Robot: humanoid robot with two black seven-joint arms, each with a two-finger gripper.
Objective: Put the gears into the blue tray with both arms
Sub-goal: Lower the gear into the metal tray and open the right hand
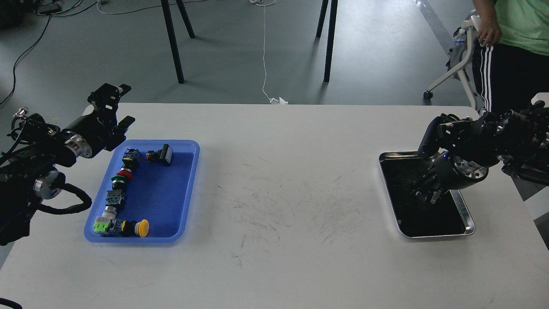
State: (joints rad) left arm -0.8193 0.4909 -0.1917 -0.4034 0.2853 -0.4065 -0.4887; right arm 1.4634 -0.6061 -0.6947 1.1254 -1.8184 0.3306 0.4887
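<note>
The blue tray (165, 199) lies on the left of the white table and holds several colourful push-button switches (121, 189). My left gripper (116, 105) hovers just beyond the tray's far left corner, fingers apart and empty. My right gripper (429, 196) points down into the dark inside of the shiny steel tray (433, 235) on the right. Its fingers are dark against the tray's floor and cannot be told apart. No gears can be made out; the steel tray's inside is too dark to show small black pieces.
A person in a green shirt (514, 21) stands past the table's far right corner beside a white wheeled frame (461, 64). Black furniture legs (173, 43) and a white cable (263, 51) are on the floor behind the table.
</note>
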